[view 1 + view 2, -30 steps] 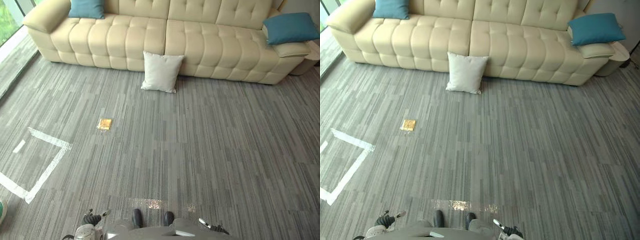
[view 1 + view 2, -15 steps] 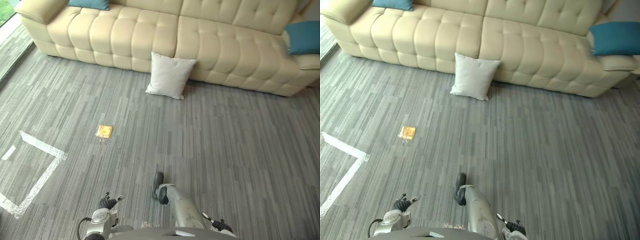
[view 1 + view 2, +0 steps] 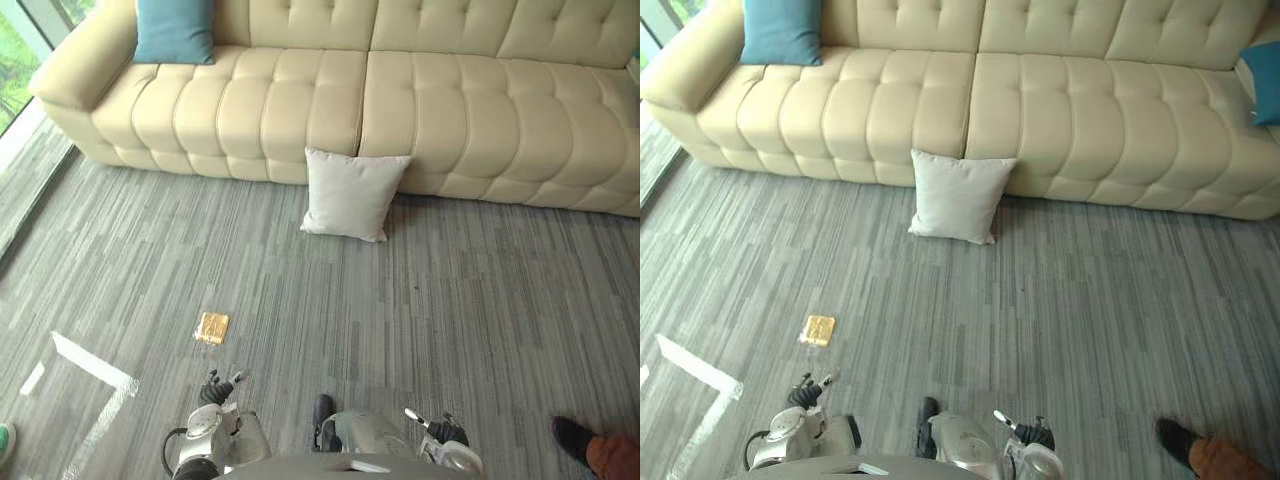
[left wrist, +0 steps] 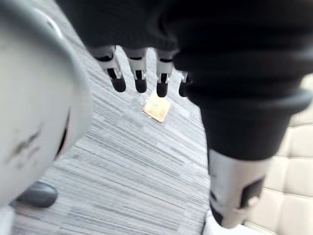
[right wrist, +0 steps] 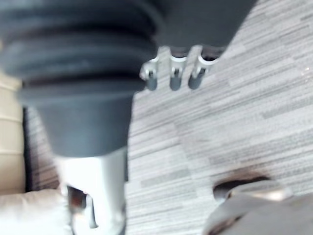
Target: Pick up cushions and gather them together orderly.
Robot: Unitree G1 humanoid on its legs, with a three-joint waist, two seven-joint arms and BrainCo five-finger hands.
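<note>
While the white cushion [image 3: 355, 195] stands on the carpet [image 3: 480, 300], leaning against the front of the sofa [image 3: 450, 110], a teal cushion [image 3: 174, 30] sits at the sofa's left end and a second teal cushion [image 3: 1265, 80] at its right end. The left hand [image 4: 140, 76] and right hand [image 5: 175, 81] hang low, well apart from every cushion, fingers straight and holding nothing. A yellow pad [image 3: 212, 327] lies near white tape [image 3: 95, 362]. A person's shoe [image 3: 572, 435] shows at the right.
</note>
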